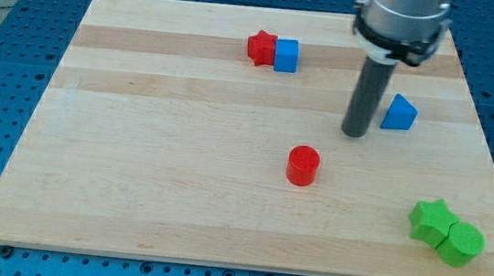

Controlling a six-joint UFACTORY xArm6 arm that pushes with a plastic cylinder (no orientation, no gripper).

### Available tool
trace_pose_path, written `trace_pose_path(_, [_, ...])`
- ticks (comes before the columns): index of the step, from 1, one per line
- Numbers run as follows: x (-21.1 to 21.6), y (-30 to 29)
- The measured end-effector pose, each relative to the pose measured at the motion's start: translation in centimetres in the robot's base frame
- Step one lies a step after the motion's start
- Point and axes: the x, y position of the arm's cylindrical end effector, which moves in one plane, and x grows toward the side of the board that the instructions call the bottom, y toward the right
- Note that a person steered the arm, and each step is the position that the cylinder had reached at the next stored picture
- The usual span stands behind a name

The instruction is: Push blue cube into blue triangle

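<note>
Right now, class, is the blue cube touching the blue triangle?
No: the blue cube sits against the red star near the view's top, well apart from the blue triangle, with my tip between them.

- My tip (355, 133) stands just left of the blue triangle (399, 114).
- The blue cube (285, 56) touches the red star (260, 47) at the board's (136, 145) top.
- The red cylinder (302, 165) sits mid-board.
- The green star (431, 220) and green cylinder (461, 243) touch at bottom right.
</note>
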Motion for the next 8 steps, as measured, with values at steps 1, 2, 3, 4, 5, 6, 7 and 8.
trace_pose_path(1, [-1.4, 0.5])
trace_pose_path(2, [-2.4, 3.0])
trace_pose_path(3, [-2.5, 6.7])
trace_pose_path(4, [-2.5, 7.5])
trace_pose_path(5, [-2.9, 3.6])
trace_pose_path(6, [-7.6, 3.1])
trace_pose_path(7, [-13.7, -0.1])
trace_pose_path(8, [-17.1, -5.9])
